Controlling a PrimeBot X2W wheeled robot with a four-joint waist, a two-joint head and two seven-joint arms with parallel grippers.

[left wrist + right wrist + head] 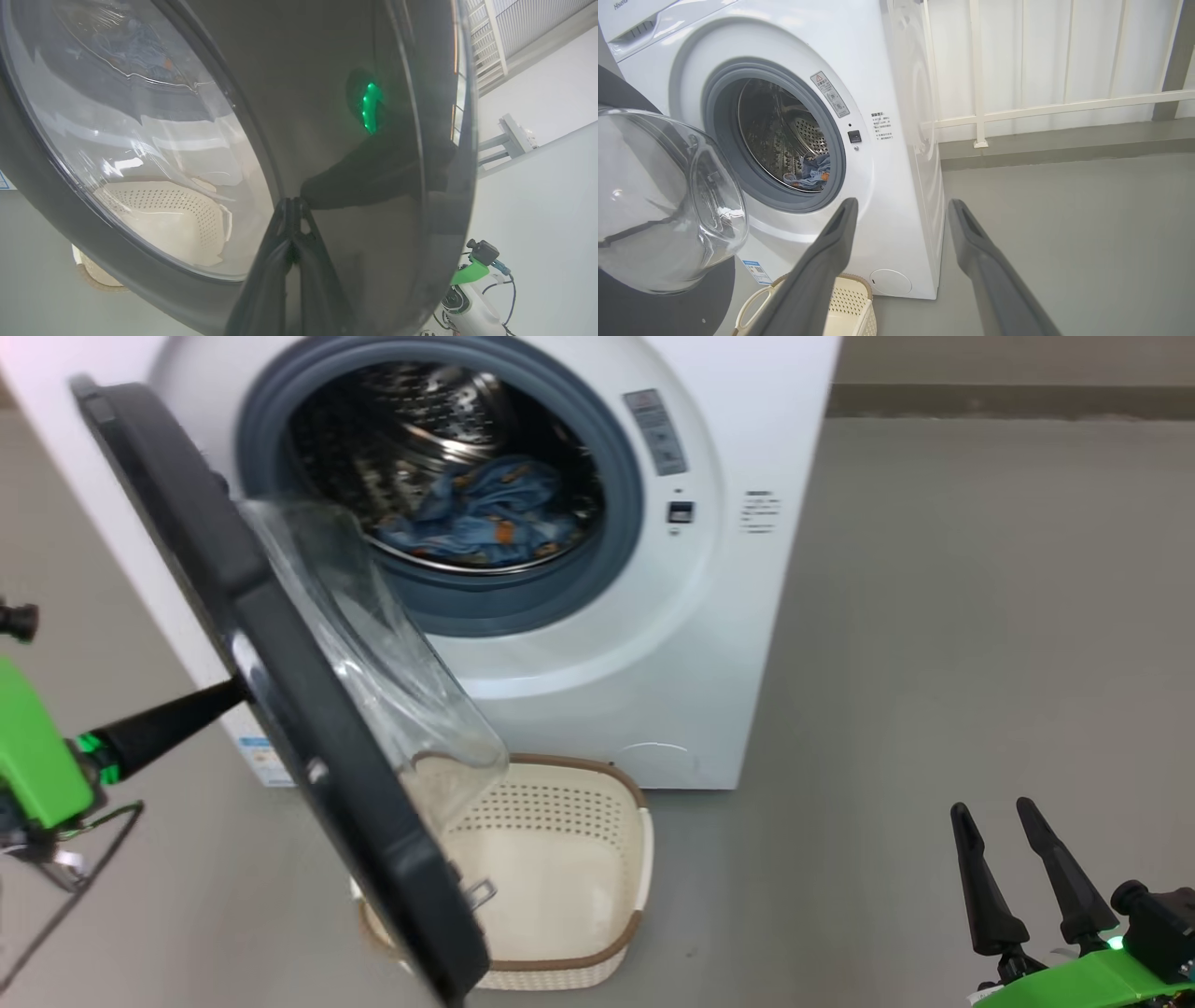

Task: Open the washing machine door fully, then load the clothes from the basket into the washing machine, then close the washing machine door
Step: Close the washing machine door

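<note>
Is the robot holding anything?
No. The left gripper, shut, only presses its tips against the washing machine door, on its black rim; the right gripper is open, empty.

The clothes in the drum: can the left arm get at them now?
Probably not. The left claw, shut, presses the outer face of the washing machine door, and that half-open door stands between it and the clothes.
</note>
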